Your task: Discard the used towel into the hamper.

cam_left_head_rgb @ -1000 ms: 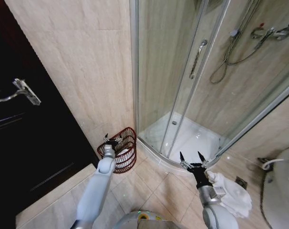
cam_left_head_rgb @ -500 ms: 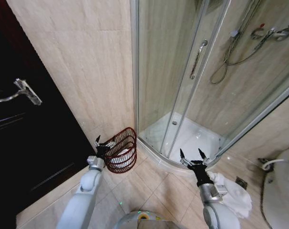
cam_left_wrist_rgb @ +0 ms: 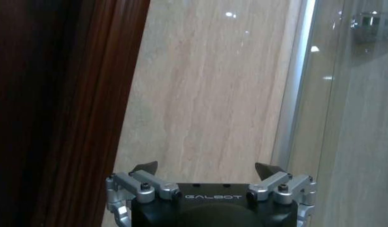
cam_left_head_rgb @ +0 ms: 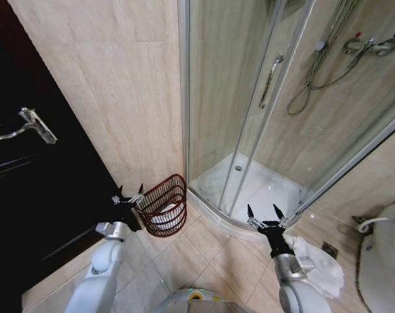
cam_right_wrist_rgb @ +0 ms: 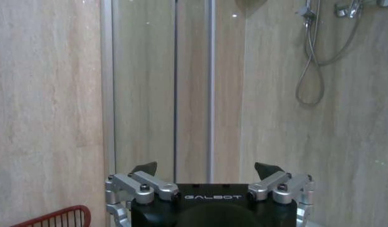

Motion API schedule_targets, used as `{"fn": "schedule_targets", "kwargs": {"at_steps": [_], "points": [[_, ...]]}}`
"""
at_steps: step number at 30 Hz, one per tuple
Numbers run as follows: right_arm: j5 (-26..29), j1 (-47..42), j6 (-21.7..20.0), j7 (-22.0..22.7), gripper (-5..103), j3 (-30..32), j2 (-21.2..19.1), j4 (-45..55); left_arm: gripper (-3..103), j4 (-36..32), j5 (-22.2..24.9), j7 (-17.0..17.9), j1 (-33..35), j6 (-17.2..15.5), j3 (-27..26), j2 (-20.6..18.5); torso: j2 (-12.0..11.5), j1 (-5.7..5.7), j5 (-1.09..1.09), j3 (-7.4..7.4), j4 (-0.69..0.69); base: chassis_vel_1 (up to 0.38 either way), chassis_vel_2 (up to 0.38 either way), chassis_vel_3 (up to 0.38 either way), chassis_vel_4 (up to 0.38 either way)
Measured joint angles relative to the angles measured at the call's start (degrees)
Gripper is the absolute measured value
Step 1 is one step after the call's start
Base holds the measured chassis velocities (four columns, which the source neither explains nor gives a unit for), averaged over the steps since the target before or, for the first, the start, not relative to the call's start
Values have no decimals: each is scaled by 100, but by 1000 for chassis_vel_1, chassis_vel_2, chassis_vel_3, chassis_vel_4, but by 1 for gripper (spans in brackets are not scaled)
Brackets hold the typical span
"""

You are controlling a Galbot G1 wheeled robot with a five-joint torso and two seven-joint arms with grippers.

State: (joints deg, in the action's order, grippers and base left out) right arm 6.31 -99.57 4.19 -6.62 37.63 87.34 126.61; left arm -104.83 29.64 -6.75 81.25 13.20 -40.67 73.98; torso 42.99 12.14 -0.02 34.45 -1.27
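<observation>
The hamper (cam_left_head_rgb: 165, 203), a dark red wire basket, stands on the floor tiles against the wall beside the shower corner, and its rim (cam_right_wrist_rgb: 55, 218) also shows in the right wrist view. White cloth (cam_left_head_rgb: 160, 220) shows through its wires, low inside. My left gripper (cam_left_head_rgb: 130, 193) hangs open and empty just left of the hamper's rim, in front of the dark door; the left wrist view shows its fingers (cam_left_wrist_rgb: 206, 166) spread. My right gripper (cam_left_head_rgb: 263, 210) is open and empty near the shower threshold. A crumpled white towel (cam_left_head_rgb: 322, 266) lies on the floor beside my right forearm.
A dark wooden door (cam_left_head_rgb: 34, 195) with a metal lever handle (cam_left_head_rgb: 29, 125) fills the left. The curved glass shower enclosure (cam_left_head_rgb: 249, 117) with its white tray (cam_left_head_rgb: 256, 189) stands to the right of the hamper. A white fixture (cam_left_head_rgb: 386, 261) sits at the far right. Beige floor tiles lie between my arms.
My left arm has drawn back from over the hamper, moving left and higher toward the door. The right arm has stayed where it was, open.
</observation>
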Motion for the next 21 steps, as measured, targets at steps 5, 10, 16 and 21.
{"fn": "schedule_targets", "kwargs": {"at_steps": [5,10,16,21], "points": [[-102,6,-67,2,100,-41,60,58,100,-204,-48,-19,118,55,9,20,1,1,1,1,0,0,0,0,0],[-141,-2,-102,-3,100,-44,71,114,100,-400,-109,-5,269,36,60,58,2,1,2,1,-1,0,0,0,0],[-177,-16,-105,-3,100,-47,83,172,100,-553,-278,187,501,-67,122,80,3,1,2,2,0,0,0,0,0],[-220,-14,-94,0,100,-96,118,183,100,-578,-345,188,584,2,198,79,4,1,2,2,0,0,0,0,0]]}}
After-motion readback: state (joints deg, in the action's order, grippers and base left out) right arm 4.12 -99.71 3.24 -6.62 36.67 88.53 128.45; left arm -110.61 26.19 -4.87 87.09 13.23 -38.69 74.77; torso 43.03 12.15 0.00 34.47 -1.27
